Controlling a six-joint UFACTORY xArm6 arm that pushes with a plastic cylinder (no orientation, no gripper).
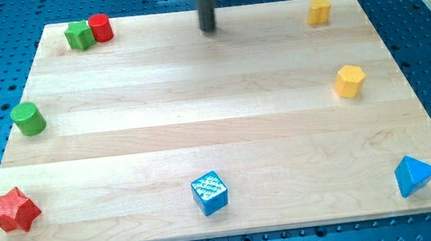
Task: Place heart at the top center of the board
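My tip (208,30) is seen at the top centre of the wooden board (199,114), touching no block. To its left, near the board's corner, a green block (78,35) and a red cylinder (100,27) are pressed together. A yellow heart-like block (319,12) is placed to its right, with a yellow hexagonal block (349,81) lower right. A green cylinder (28,118) is set lower left. Well below it are a red star (15,210), a blue cube (209,193) and a blue triangular block (414,176).
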